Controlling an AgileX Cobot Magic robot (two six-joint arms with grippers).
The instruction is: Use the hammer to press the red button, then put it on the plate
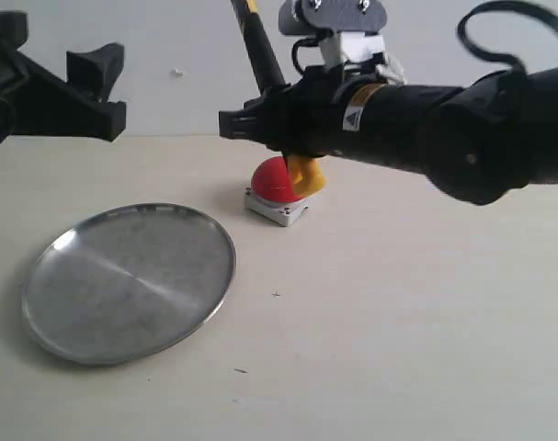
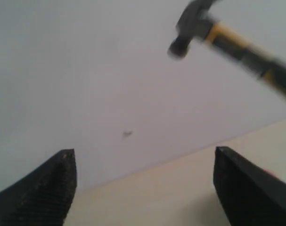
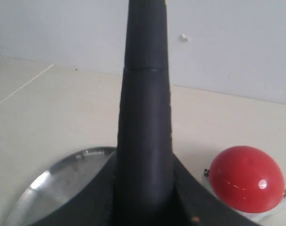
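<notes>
My right gripper (image 1: 244,124) is shut on the black handle of the hammer (image 1: 260,50), which stands nearly upright with its head above the exterior view's top edge. Its yellow looped end (image 1: 306,176) hangs just over the right side of the red button (image 1: 270,181); I cannot tell whether they touch. The right wrist view has the handle (image 3: 145,117) clamped between the jaws, the red button (image 3: 246,176) to one side and the plate (image 3: 62,183) to the other. The metal plate (image 1: 131,280) lies at front left. My left gripper (image 1: 108,92) hovers open and empty at upper left; its view catches the hammer head (image 2: 190,23).
The beige table (image 1: 398,322) meets a plain white wall (image 1: 168,37) close behind the button. The right arm's thick black body (image 1: 462,129) stretches in from the right above the table. A black cable (image 1: 499,37) loops over it.
</notes>
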